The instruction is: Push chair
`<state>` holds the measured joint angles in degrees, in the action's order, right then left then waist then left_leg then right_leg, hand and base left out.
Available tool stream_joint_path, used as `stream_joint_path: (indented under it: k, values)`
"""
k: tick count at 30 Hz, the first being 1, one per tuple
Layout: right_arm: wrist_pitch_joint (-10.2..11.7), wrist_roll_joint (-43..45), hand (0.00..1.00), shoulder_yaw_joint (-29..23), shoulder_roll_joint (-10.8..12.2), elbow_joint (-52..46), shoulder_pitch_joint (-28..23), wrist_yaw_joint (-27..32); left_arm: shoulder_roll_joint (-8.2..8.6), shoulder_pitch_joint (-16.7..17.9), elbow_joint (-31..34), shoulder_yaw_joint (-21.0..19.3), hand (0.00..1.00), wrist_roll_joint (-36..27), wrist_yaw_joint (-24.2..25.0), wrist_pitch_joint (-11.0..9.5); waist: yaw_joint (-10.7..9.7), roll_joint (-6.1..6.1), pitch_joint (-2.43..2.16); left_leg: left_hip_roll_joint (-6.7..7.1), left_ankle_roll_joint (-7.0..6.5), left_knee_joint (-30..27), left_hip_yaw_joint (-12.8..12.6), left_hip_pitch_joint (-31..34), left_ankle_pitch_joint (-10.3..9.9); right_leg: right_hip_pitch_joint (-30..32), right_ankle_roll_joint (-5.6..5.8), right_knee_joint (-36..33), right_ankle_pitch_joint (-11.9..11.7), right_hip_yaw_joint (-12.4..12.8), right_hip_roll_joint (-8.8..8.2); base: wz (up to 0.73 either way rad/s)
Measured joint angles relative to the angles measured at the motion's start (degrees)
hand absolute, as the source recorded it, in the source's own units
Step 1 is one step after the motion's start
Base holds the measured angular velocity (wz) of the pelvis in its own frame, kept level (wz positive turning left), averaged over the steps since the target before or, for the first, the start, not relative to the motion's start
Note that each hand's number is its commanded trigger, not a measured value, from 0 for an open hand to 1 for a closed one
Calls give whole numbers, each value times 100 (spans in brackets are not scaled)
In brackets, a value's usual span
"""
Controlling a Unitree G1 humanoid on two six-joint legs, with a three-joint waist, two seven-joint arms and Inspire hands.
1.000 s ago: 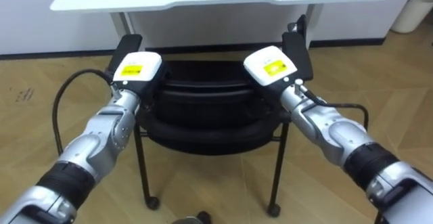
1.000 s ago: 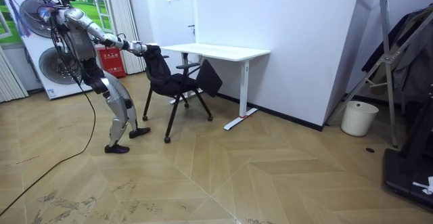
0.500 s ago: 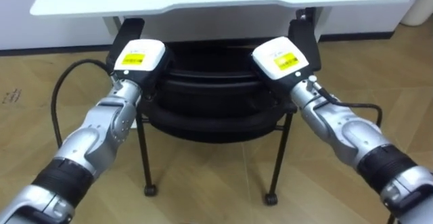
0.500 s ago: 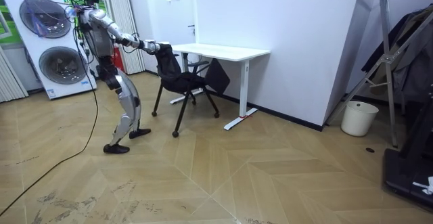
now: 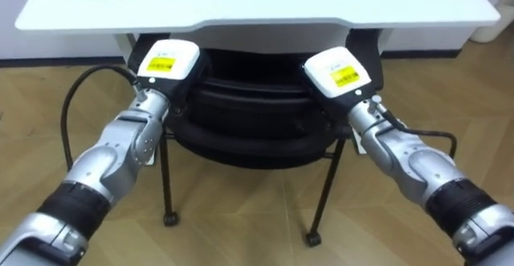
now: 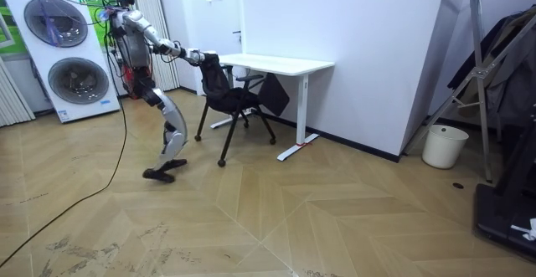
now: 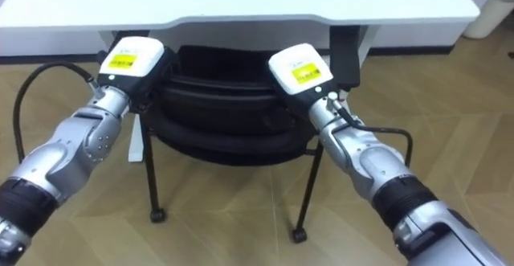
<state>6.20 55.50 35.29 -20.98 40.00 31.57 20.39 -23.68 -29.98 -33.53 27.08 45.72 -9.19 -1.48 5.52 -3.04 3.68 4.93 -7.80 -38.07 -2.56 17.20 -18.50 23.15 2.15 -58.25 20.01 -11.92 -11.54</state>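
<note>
A black chair [image 5: 250, 123] on thin legs with castors stands in front of me, its seat reaching under the white desk [image 5: 257, 5]. My left hand [image 5: 167, 61] is at the left top corner of the backrest, and my right hand [image 5: 337, 71] at the right top corner. Both show their backs with yellow labels. In the room view I stand leaning forward behind the chair [image 6: 226, 101], arms stretched out to it, one foot trailing behind.
The desk [image 6: 276, 62] stands against a white wall on a wooden floor. Two stacked washing machines [image 6: 71, 68] are behind me. A white bin [image 6: 441, 146] and a rack [image 6: 494, 76] stand far off at the room view's right.
I have stepped forward and the chair has rolled towards the desk, its seat now farther under the desktop. Both hands stay on the backrest.
</note>
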Motion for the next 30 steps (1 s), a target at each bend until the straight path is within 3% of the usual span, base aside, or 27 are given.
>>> stream_joint_path:
  k: [1,3,4,5,6,8,11,14,18,21,24,25,26,30]
  values:
    - [5,32,100,2,46,30,-10,36,-33,-3,-93,-8,100,0,-65,-93,-22,16,13,-36,68,-18,94,-60,-47,104,-28,579,-42,96,103,28]
    - [30,29,100,6,83,64,-12,103,-53,-9,-131,0,100,-3,-73,-138,-30,18,15,-75,195,-76,168,-80,-116,164,-76,1675,-321,134,144,16]
    - [30,29,100,9,102,92,-6,159,-59,-9,-160,5,100,-16,-117,-154,10,16,-1,-132,293,-159,240,-72,-194,150,-103,2025,-697,191,224,12]
    - [32,29,100,23,109,128,13,206,-62,-12,-186,9,100,-27,-160,-180,27,7,-13,-168,403,-172,310,-65,-229,46,-277,2136,-922,119,290,18]
    - [34,28,100,30,109,139,38,216,-59,-21,-187,4,100,-27,-183,-181,21,4,-12,-193,444,-170,325,-64,-244,29,-340,2145,-979,61,293,17]
    - [54,24,100,56,124,230,175,223,-49,-53,-190,-3,100,-23,-253,-171,52,25,-5,-332,600,-141,363,-66,-307,8,-450,2171,-952,-64,403,4]
    - [58,21,100,62,108,246,299,192,-42,-125,-195,-88,100,-6,-264,-145,56,24,-4,-417,719,-41,484,-52,-303,3,-584,2198,-884,-244,446,10]
    - [57,24,100,67,114,251,397,146,-28,-164,-184,-157,100,-2,-265,-124,59,31,-1,-534,797,54,451,-63,-262,-8,-732,2242,-880,-316,517,5]
    - [58,26,100,64,115,267,503,58,-26,-206,-194,-202,100,2,-265,-111,9,23,16,-631,891,23,417,-70,-297,-9,-790,2118,-726,-359,550,13]
    - [63,46,100,58,172,280,561,9,-24,-197,-206,-268,100,0,-267,-107,-65,30,45,-689,973,-95,418,-88,-396,-19,-806,1904,-488,-398,555,13]
    - [75,52,100,59,204,253,559,-60,-60,-135,-238,-301,100,-11,-316,-115,-102,37,63,-736,1045,-276,423,-104,-448,-79,-898,1725,-255,-507,546,18]
    - [71,51,100,59,222,254,559,-61,-59,-151,-249,-309,100,-11,-316,-106,-239,57,67,-851,1062,-477,353,20,-422,-148,-922,1712,-182,-713,504,61]
    - [79,44,100,56,237,255,559,-78,-39,-162,-254,-316,100,-5,-328,-85,-327,51,67,-1005,1083,-627,107,116,-387,-187,-964,1674,-123,-881,442,65]
    - [191,74,100,1,128,247,544,-88,65,-184,-311,-300,100,14,-403,-36,-630,77,64,-1288,1067,-983,-452,303,-215,-230,-997,1644,-39,-1333,186,52]
